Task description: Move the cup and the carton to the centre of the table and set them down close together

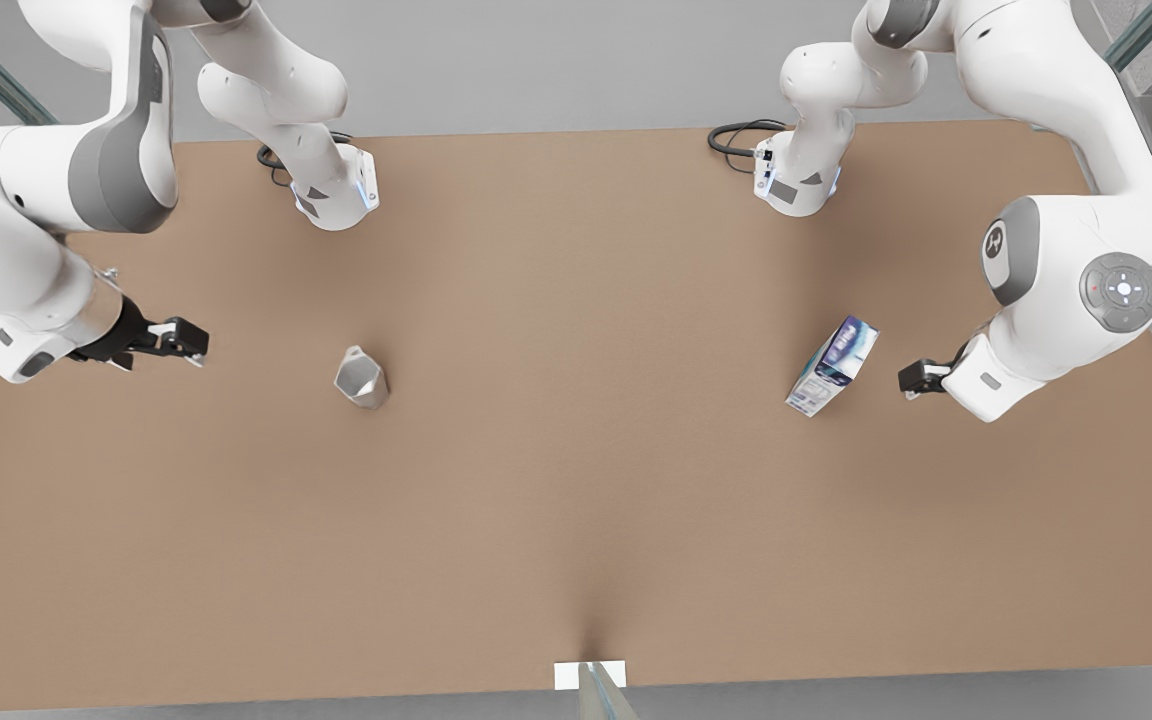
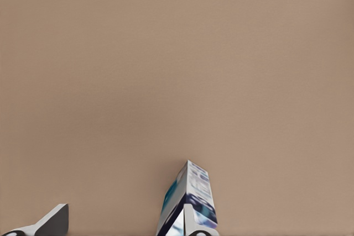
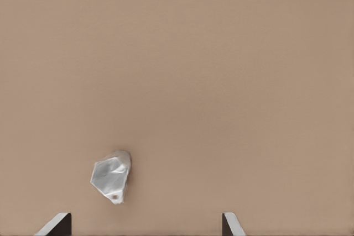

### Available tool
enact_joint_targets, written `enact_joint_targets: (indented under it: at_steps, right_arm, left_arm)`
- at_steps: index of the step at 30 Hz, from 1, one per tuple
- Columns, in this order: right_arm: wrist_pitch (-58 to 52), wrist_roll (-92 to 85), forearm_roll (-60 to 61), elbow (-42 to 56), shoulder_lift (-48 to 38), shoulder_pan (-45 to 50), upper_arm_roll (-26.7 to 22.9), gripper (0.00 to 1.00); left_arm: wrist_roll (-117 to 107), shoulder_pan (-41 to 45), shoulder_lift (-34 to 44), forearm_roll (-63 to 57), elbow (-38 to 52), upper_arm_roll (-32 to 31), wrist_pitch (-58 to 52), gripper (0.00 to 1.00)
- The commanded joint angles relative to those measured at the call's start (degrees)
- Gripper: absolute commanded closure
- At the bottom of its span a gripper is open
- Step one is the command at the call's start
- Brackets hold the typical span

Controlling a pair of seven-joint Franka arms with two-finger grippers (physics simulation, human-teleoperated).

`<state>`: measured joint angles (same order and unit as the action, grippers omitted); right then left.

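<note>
The silver-grey faceted cup [image 1: 362, 378] [image 3: 112, 176] stands on the light-brown table [image 1: 576, 500], left of centre in the front view. My right gripper [image 1: 181, 340] [image 3: 145, 227] hovers further to the front view's left of the cup, open and holding nothing. The white and blue carton [image 1: 833, 366] [image 2: 188, 203] stands right of centre in the front view. My left gripper [image 1: 921, 377] [image 2: 121, 229] is just beyond it on the front view's right, open, and one of its fingers [image 2: 191, 222] overlaps the carton's upper end in the left wrist view.
Two arm bases [image 1: 336, 195] [image 1: 796, 180] with black cables stand at the table's far edge. A small white bracket [image 1: 590, 676] sits at the middle of the near edge. Bare tabletop lies between cup and carton.
</note>
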<state>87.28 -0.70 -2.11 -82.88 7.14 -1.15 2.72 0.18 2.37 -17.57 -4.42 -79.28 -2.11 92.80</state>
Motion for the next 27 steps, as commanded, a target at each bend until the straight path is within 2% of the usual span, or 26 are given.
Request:
enact_joint_targets:
  at_steps: [1, 4, 10, 16, 19, 21, 25, 27]
  right_arm:
    - [0.1, 0.0, 0.0, -0.1, 0.1, 0.2, 0.0, 0.00]
    - [-0.2, 0.0, -0.6, -1.0, 0.6, 0.3, -0.8, 0.00]
    - [4.5, -4.4, 0.3, -11.7, 2.2, 1.2, -0.3, 0.00]
    - [25.6, -4.5, 0.3, -28.0, 1.9, 2.6, 0.5, 0.00]
    - [34.1, -4.8, 0.2, -36.0, 2.4, 2.6, 3.0, 0.00]
    - [36.6, -8.5, 0.3, -37.4, 4.2, 2.5, 3.0, 0.00]
    - [50.2, -11.9, 0.3, -44.4, 6.7, 3.9, 2.9, 0.00]
    - [51.5, -17.0, 0.3, -44.2, 7.9, 4.1, 2.6, 0.00]
  left_arm:
    - [0.0, 0.0, 0.0, -0.1, 0.0, 0.0, 0.0, 0.00]
    - [0.0, -0.1, -0.5, -0.2, 0.0, 0.0, 0.1, 0.00]
    - [0.0, -0.4, -1.2, -0.2, 0.0, 0.1, 0.1, 0.00]
    - [0.0, -0.6, -2.0, -0.2, 0.0, 0.2, 0.1, 0.00]
    - [0.0, -0.7, -2.6, -0.2, 0.1, 1.0, 0.1, 0.00]
    - [0.0, -0.7, -2.6, -0.2, 0.0, 1.1, 0.1, 0.00]
    - [-0.1, -0.7, -2.9, -0.3, 0.0, 1.1, 0.1, 0.00]
    - [0.0, -0.6, -3.4, -0.3, 0.0, 1.7, 0.1, 0.00]
